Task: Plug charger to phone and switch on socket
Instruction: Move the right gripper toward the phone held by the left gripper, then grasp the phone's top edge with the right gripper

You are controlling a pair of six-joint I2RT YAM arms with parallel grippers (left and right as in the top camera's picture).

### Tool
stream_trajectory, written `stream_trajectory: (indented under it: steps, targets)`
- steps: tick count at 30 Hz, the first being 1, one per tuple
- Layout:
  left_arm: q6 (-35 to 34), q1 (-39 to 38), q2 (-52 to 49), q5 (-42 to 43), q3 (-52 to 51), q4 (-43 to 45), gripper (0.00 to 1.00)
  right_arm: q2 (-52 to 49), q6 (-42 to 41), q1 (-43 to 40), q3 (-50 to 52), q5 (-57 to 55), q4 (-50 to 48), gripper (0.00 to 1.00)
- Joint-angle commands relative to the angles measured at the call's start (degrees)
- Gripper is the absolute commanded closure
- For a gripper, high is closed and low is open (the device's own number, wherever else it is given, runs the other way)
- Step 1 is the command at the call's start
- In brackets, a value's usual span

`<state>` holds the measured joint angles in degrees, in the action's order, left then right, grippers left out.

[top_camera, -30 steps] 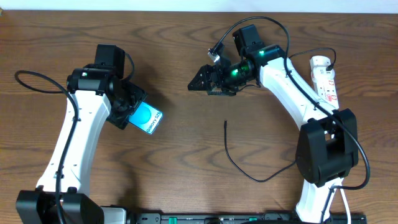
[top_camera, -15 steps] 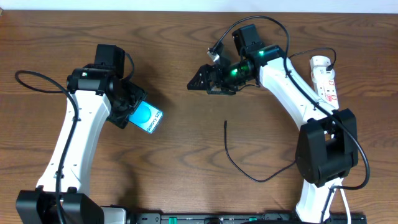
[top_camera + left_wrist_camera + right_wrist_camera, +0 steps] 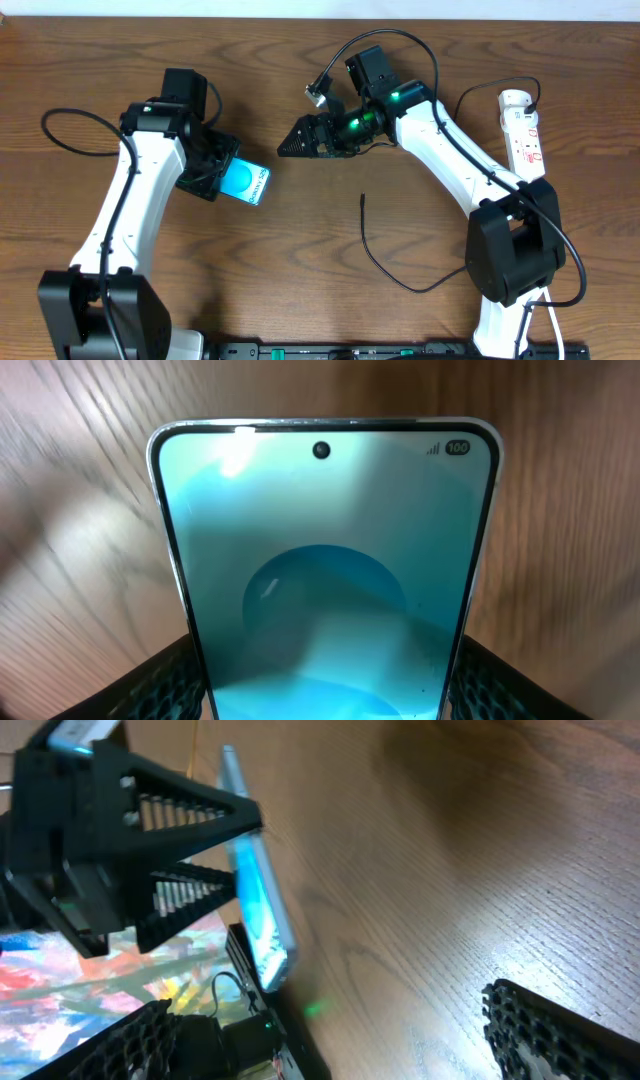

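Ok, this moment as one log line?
left fingers: gripping slim turquoise-screen smartphone; right fingers: open, empty; thin black charger cable: on wooden table

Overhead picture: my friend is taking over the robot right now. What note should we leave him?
Left claw: shut on the phone, screen lit.
Right claw: open and empty, pointing toward the phone, not touching it.
Charger: lying loose on the table, with its plug tip between the two arms, touching nothing.
Socket: at the right edge, beside the right arm. I cannot tell whether its switch is on.
Done: phone gripped.
Left: pick up the plug tip, push it into the phone, switch the socket on.
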<state>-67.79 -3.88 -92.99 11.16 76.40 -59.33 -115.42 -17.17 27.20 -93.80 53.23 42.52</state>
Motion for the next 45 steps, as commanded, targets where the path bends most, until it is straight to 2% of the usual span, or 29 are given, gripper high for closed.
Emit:
stream_trajectory:
  steps: [1,10,19,23,27,37,40,45]
  targets:
    - [-8.8,-0.1,-0.9,3.8,0.5,0.0,0.93,0.1,0.4,0.3,-0.9,1.4,-0.1,0.04]
    - [-22.7,-0.1,-1.2,8.6,0.5,0.2,0.93,0.1,-2.5,0.3,-0.9,1.3,-2.1,0.05]
    - [-30.7,-0.1,-1.2,12.5,0.5,2.5,0.93,0.1,-7.8,3.0,-0.9,-0.3,-8.1,0.08]
    - [-32.0,-0.1,-1.2,12.7,0.5,2.9,0.93,0.1,-8.8,5.0,-0.9,-3.7,-9.0,0.09]
    - [-32.7,0.0,-1.2,13.3,0.5,3.2,0.93,0.1,-8.8,6.5,-0.9,-5.8,-9.1,0.19]
    - [-34.7,0.0,-1.2,13.7,0.5,3.5,0.93,0.1,-9.0,7.3,-0.9,-6.3,-9.0,0.32]
    - [-35.2,0.0,-1.2,15.5,0.5,4.3,0.93,0.1,-9.0,7.3,-0.9,-6.2,-9.0,0.4]
    - [-35.2,0.0,-1.2,19.6,0.5,6.1,0.93,0.1,-9.0,7.4,-0.9,-6.4,-9.1,0.44]
